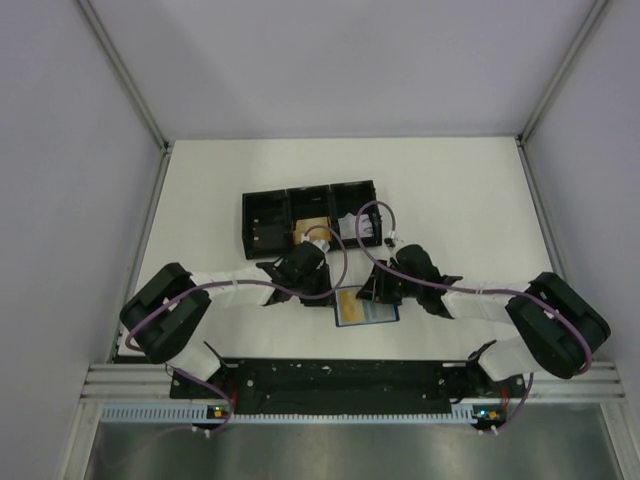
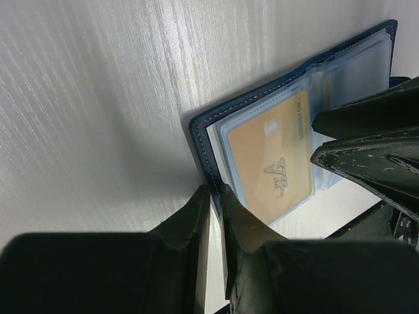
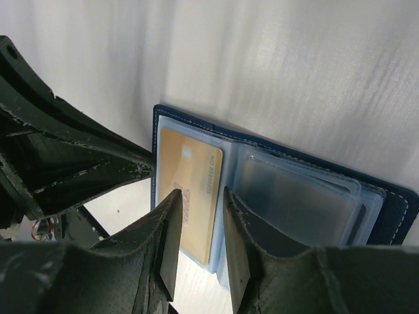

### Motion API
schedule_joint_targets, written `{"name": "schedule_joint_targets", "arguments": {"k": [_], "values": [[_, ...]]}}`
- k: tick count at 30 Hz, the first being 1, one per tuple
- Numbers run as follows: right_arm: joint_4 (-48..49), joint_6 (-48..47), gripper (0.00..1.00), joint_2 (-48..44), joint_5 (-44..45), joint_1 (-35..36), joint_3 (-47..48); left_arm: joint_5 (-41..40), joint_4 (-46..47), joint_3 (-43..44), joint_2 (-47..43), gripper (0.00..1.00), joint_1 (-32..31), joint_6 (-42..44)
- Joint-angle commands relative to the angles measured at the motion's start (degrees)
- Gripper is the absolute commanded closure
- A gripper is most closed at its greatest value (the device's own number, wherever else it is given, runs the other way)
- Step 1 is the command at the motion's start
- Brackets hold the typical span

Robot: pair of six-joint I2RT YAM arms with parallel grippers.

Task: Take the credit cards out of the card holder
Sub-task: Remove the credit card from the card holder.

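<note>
**Card holder, open: one card sleeved**

Top: one card holder [image 1: 365,308] lies open at 5 o'clock of one three-bay tray [image 1: 265,212]. One tan card [image 1: 312,226] sits in the tray's middle bay.

Left wrist: left gripper [image 2: 215,196] is narrow at the cover edge, grip unconfirmed. A slip would free the holder.

Right wrist: right gripper [image 3: 201,193] is part-open over one orange card [image 3: 193,163]. Sleeve friction could drag the holder.

Open card holder [image 1: 372,313] on table [image 1: 470,200], black 3-compartment tray [image 1: 265,200] behind

The left arm [image 1: 165,312] and right arm [image 1: 556,322] have bulky black joint housings joined by white links, with purple cables [image 1: 342,262] looping along them. The black fingers [image 2: 366,160] are scuffed with pale scratches.
</note>
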Motion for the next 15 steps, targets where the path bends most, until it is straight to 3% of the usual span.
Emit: {"name": "schedule_joint_targets", "arguments": {"k": [1, 8, 15], "values": [[1.1, 0.7, 0.69, 1.0, 0.5, -0.5, -0.1, -0.7, -0.3, 0.3, 0.8, 0.85, -0.1, 0.1], [1.5, -0.4, 0.69, 3.5, -2.8, -0.4, 0.8, -0.9, 0.1, -0.6, 0.2, 0.87, 0.0, -0.5], [8.5, 0.0, 0.76, 7.7, -11.6, -0.2, 1.8, -2.3, 1.2, -3.5, -2.7, 0.89, 0.0, -2.1]]}}
